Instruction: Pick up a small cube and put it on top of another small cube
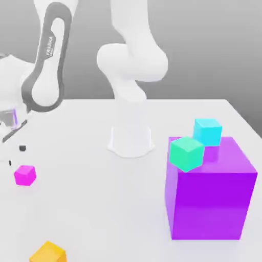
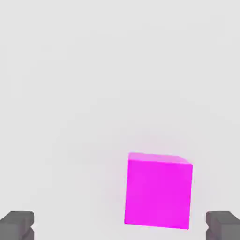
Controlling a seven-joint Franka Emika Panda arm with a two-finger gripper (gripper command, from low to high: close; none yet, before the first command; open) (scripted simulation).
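The white two-fingered pincer (image 2: 120, 227) hung over the pale, smooth surface (image 1: 117, 204), its fingers wide apart with nothing between them. Below them, clear of both, sat the small glossy magenta-pink cube (image 2: 158, 194), flat on the surface. Taking the white arm's base (image 1: 130, 138) as the centre of a dial, with twelve at the exterior view's top, I had that cube at about eight o'clock. In the hand view it lay nearer one fingertip than the other and slightly turned; a straight drop and squeeze, I judged, might have let one finger shove it or twist it askew.

Farther off, toward seven, was a small orange cube (image 1: 48, 253). Around four stood the big, boxy purple block (image 1: 207, 204), with a small green cube (image 1: 187, 153) and a small cyan cube (image 1: 207, 132) on its top. The green one sat by the block's edge, so a pincer brushing past could have tipped it off, and a pink cube released off-centre on any small cube would likely have slid away.
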